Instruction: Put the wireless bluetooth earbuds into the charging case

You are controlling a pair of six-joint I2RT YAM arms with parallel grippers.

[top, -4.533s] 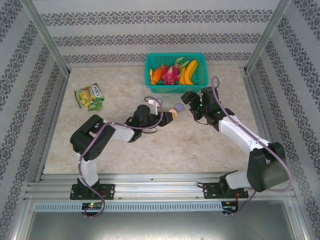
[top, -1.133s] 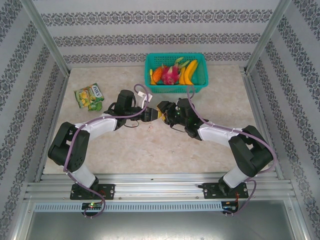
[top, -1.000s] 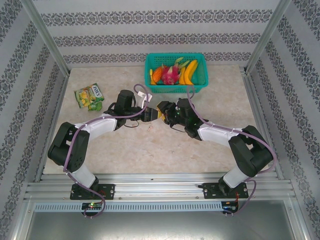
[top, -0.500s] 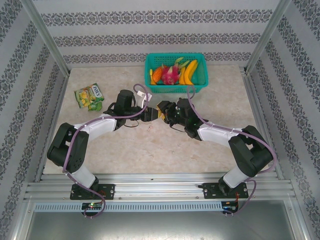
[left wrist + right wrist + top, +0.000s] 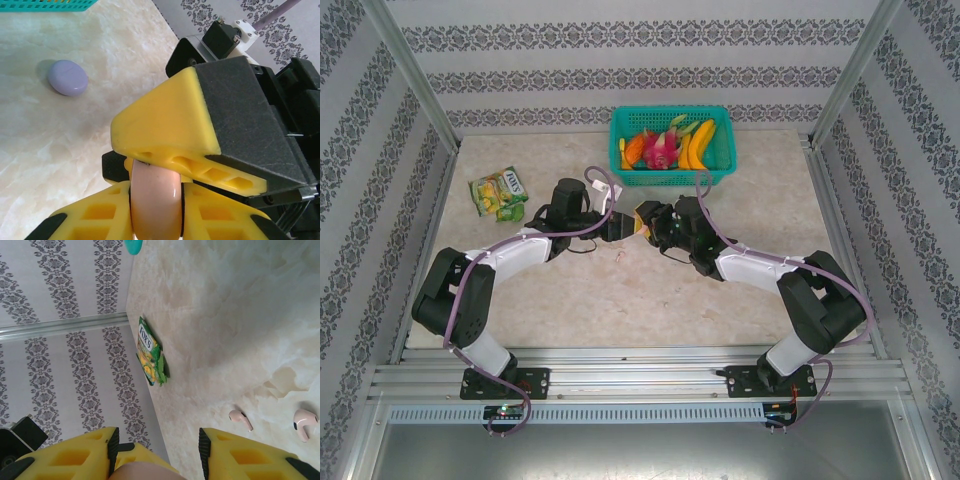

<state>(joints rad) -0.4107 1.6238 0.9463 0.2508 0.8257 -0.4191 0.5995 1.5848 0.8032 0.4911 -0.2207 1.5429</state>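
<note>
- The left pincer is pinching the round pink case edge-on between its yellow fingers. The right pincer is standing partly spread around that same case. I cannot tell whether it is gripping the case or only touching it.
- The first pink earbud and the second pink earbud are lying loose on the surface. Being tiny, smooth and stemmed, they are likely to skid or flip away if a finger is coming down off-centre.
- With both pincers busy at the case, neither is free to fetch a bud. If the two are pulling against each other, the case is risking a twist out of the thin edge grip and a drop.
- Whether the lid is standing open I cannot tell; pressing a bud against a closed lid would be going nowhere.
- In the right wrist frame the buds are sitting at the lower right, past the tip of the finger on that side. They are near it but apart from it, and not between the jaws.
- Further out, a purple case is resting in the upper left of the left wrist frame, well apart from the held case. A green candy packet is lying by the wall, and a teal basket is sitting at the upper middle of the top frame.
</note>
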